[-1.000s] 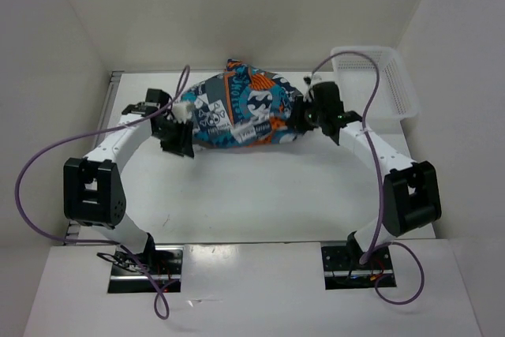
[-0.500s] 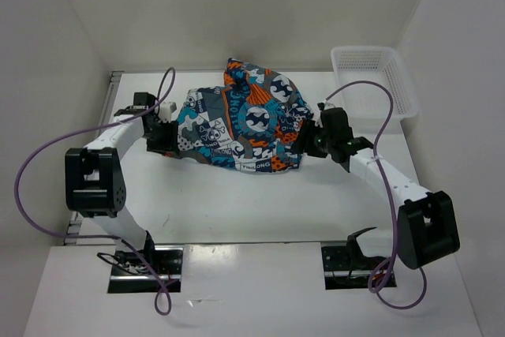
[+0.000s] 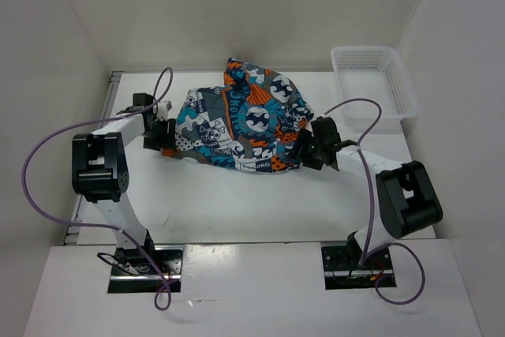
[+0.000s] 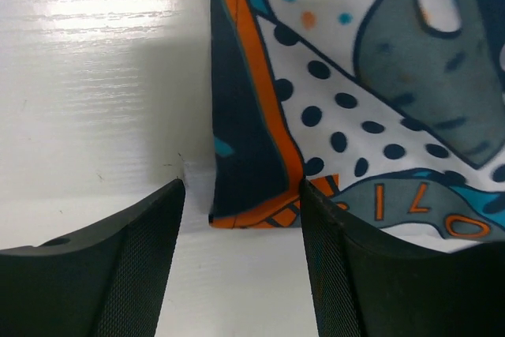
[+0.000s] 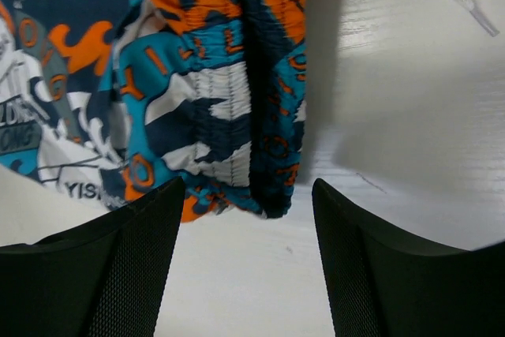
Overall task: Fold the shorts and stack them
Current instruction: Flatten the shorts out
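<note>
The patchwork-print shorts lie spread on the white table between my two arms. My left gripper is open at the shorts' left edge; in the left wrist view a hem corner lies just ahead of the gap between the fingers, untouched. My right gripper is open at the shorts' right edge; in the right wrist view the gathered waistband lies just ahead of the open fingers, with the cloth's lower corner reaching in between them.
A white mesh basket stands at the back right of the table. White walls close in the table at the back and both sides. Purple cables loop from both arms.
The shorts were carried toward the near side and laid down flatter. Both grippers have let go and drawn back a little from the cloth edges; the arms have lowered.
</note>
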Available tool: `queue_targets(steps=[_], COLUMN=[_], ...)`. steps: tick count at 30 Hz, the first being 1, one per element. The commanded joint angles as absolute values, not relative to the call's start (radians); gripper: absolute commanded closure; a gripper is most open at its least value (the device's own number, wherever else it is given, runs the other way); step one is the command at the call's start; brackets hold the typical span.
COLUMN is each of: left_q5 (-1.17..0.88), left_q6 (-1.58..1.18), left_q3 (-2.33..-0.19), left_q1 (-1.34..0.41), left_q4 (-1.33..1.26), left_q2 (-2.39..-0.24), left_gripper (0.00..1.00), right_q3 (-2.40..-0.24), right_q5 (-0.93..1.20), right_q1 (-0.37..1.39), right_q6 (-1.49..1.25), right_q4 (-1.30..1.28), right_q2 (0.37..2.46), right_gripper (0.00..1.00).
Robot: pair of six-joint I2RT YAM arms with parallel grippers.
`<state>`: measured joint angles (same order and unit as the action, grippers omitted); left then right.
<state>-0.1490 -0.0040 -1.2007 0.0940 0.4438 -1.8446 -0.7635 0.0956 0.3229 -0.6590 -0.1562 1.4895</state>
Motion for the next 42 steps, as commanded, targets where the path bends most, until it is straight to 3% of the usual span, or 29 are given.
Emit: queue_targets(steps=[1,5,6,7,8,9,10,11,12,16,19,20,23,25,29,34,39,42], left_q5=[-0.120,-0.132,-0.146,-0.146,-0.158,-0.175,-0.187,-0.202,-0.233,-0.320,-0.330,-0.330,-0.340,-0.354,-0.365,-0.374,-0.364,-0.342], left_q6=[0.000,0.000,0.000,0.000,0.000,0.000,0.000,0.000,0.000,0.000,0.000,0.000,0.000,0.000,0.000,0.000,0.000,0.000], left_q3=[-1.221,-1.200,-1.189,-1.189,-1.189,-1.189,-1.198,-1.198,-1.212,-1.404,-1.768,-1.864,-2.178,-2.267,-2.237,-1.888,-1.715,-1.593], left_q1=[0.094,0.094,0.103,0.103,0.103,0.103,0.103,0.103,0.103,0.103,0.103,0.103,0.130,0.140,0.167,0.167,0.167,0.167], left_q4=[0.428,0.437,0.437,0.437,0.437,0.437,0.448,0.459,0.468,0.541,0.630,0.655,0.664,0.664,0.664,0.702,0.949,1.064], left_q2=[-1.887,-1.901,-1.901,-1.901,-1.911,-1.911,-1.920,-1.921,-1.921,-1.948,-1.977,-1.986,-1.961,-1.936,-1.815,-1.651,-1.605,-1.592], left_gripper=[0.32,0.36,0.39,0.48,0.54,0.61,0.68,0.83,0.89,1.00,1.00,1.00,1.00,1.00,1.00,1.00,1.00,1.00], right_q3=[-0.814,-0.815,-0.815,-0.815,-0.815,-0.827,-0.827,-0.845,-0.857,-1.073,-1.507,-1.754,-2.141,-2.216,-2.064,-1.620,-1.176,-1.034], right_q5=[0.087,0.115,0.126,0.139,0.173,0.184,0.184,0.195,0.195,0.259,0.325,0.353,0.403,0.403,0.403,0.385,0.376,0.339], right_q1=[0.330,0.330,0.330,0.330,0.330,0.330,0.330,0.321,0.311,0.235,0.169,0.155,0.133,0.133,0.133,0.153,0.163,0.163], right_q6=[-0.678,-0.698,-0.698,-0.707,-0.707,-0.707,-0.716,-0.716,-0.716,-0.657,-0.578,-0.569,-0.569,-0.558,-0.539,-0.494,-0.505,-0.505], right_q4=[-0.103,-0.129,-0.129,-0.117,-0.117,-0.106,-0.106,-0.106,-0.106,-0.145,-0.291,-0.325,-0.408,-0.408,-0.356,-0.333,-0.351,-0.438], right_q2=[1.560,1.630,1.658,1.670,1.684,1.695,1.707,1.707,1.707,1.770,1.917,1.952,2.025,2.016,1.878,1.708,1.525,1.488], right_gripper=[0.29,0.29,0.34,0.40,0.49,0.73,0.83,0.92,1.00,1.00,1.00,1.00,1.00,1.00,1.00,1.00,1.00,1.00])
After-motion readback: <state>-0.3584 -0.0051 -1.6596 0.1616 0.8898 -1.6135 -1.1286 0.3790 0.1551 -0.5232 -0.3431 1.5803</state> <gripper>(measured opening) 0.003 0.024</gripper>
